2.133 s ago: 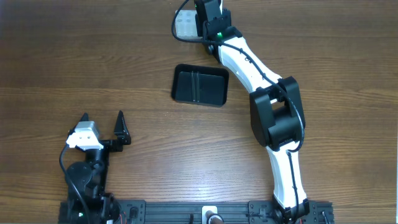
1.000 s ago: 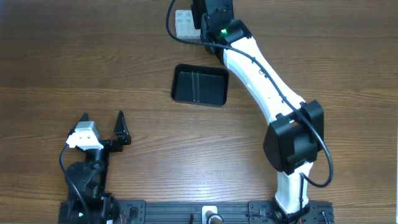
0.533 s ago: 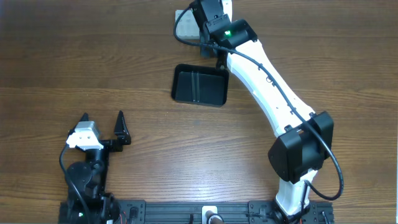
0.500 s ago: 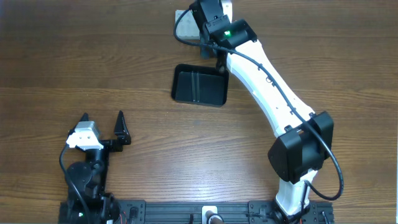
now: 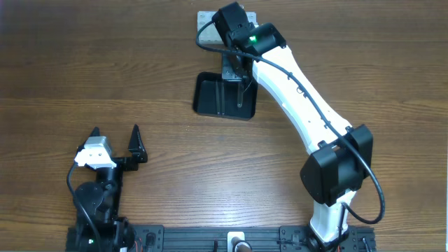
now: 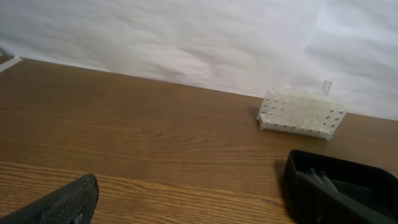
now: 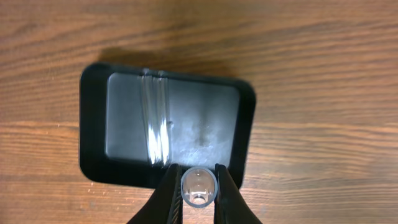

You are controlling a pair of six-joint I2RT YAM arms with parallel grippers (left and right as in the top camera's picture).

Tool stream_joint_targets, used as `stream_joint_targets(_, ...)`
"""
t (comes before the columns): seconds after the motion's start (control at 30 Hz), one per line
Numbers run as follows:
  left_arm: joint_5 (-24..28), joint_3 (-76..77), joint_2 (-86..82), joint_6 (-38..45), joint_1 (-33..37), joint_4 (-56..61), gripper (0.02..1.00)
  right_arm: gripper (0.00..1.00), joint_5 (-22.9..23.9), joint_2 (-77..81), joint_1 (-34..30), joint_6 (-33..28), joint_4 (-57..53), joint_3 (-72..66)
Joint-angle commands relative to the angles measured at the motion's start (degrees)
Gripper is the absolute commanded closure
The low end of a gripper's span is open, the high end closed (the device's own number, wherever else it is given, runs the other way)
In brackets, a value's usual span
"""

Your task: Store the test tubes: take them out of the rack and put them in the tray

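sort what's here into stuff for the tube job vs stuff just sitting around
Job: rack, tube standing in it, tray, two tubes lying in it, tube gripped by the right jaws.
Idle: left jaws, open; wooden table.

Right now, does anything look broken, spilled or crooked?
Nothing stands out. The tubes lie side by side in the tray, the right gripper holds another tube above its edge, and the rack stands flat with one tube in it.
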Motion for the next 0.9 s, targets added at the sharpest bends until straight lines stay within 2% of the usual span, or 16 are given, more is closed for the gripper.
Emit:
stream_joint_targets(0.03, 0.76, -0.26, -0.48, 1.03, -0.17, -0.22, 0.023, 0.956, -3.89, 2.45, -0.31, 0.92, -0.42, 0.87)
stream_joint_targets(0.27, 0.76, -0.26, -0.48, 1.03, -0.17, -0.22, 0.02, 0.952, -8.44, 3.69, -3.08, 0.92, 0.2, 1.84)
stream_joint_targets(0.67, 0.76, -0.26, -0.48, 1.03, -0.17, -0.22, 0.023, 0.923, -8.66, 12.81, -5.86, -0.9, -6.01, 14.32)
stream_joint_targets(0.9, 0.76, -0.24, -0.48, 1.03, -0.17, -0.22, 0.02, 0.925, -9.03, 15.56, -5.81, -0.87, -6.71, 15.56)
